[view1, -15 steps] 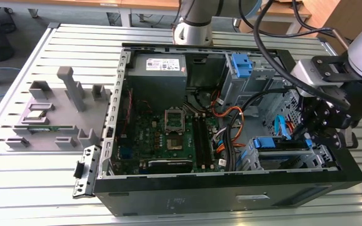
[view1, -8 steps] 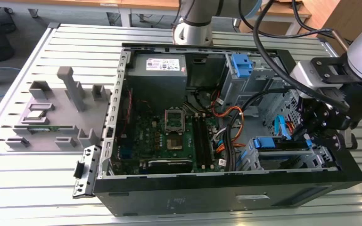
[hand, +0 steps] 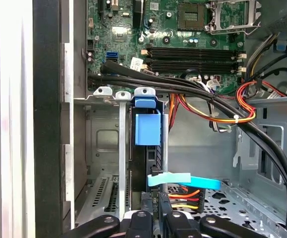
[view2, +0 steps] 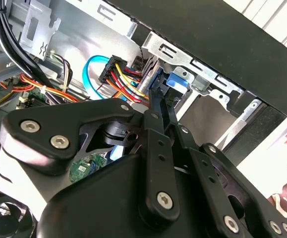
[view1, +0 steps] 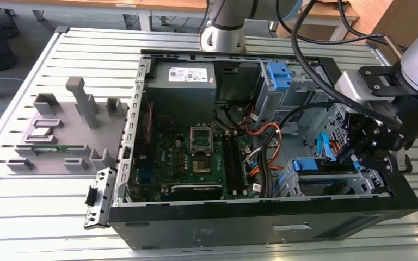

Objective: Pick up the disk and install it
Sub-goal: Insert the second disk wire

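The installing step appears to be in hand. The disk (view1: 312, 164) is already seen inside the computer case (view1: 267, 228), standing on edge in the drive cage (view1: 372, 184), at about 4 o'clock from the motherboard (view1: 194, 157) in the exterior view. In the first wrist view its blue rail (hand: 147, 128) is seen end-on between the cage's metal guides. The gripper (view2: 160, 96) is held right at the disk's blue end, just above the cage; it is nearly closed, but whether it has hold of the rail cannot be told (the contact at its tips cannot be made out). Final seating is judged to call for a straight push along the guides, with the orange and black cables (hand: 217, 115) nearby kept clear.
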Action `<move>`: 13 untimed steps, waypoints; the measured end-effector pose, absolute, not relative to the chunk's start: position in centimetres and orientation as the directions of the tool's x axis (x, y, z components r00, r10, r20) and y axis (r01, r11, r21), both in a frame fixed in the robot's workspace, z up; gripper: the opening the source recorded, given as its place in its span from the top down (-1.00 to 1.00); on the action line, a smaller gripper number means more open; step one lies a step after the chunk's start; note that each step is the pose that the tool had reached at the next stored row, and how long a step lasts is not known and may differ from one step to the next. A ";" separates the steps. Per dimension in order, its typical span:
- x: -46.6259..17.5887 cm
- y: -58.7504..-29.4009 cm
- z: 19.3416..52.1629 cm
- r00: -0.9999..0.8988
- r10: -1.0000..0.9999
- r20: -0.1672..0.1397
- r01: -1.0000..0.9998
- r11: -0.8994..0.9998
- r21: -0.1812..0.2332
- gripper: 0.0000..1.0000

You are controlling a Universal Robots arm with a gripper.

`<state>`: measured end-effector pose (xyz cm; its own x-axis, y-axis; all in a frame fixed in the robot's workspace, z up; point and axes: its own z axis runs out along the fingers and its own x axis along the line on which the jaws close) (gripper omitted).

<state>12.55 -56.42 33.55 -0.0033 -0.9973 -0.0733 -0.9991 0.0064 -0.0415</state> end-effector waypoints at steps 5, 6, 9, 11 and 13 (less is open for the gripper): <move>12.6 -56.4 33.6 -0.015 -0.997 -0.073 -0.999 0.018 -0.042 0.65; 12.6 -56.4 33.6 -0.017 -0.997 -0.073 -0.999 0.020 -0.042 0.65; 12.6 -56.4 33.6 -0.032 -0.997 -0.073 -0.999 0.035 -0.042 0.65; 12.6 -56.4 33.6 -0.043 -0.996 -0.074 -0.998 0.046 -0.042 0.65; 12.6 -56.4 33.6 -0.056 -0.996 -0.073 -0.997 0.059 -0.042 0.65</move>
<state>12.56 -56.43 33.65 -0.0562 -0.9957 -0.0734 -0.9974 0.0594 -0.0415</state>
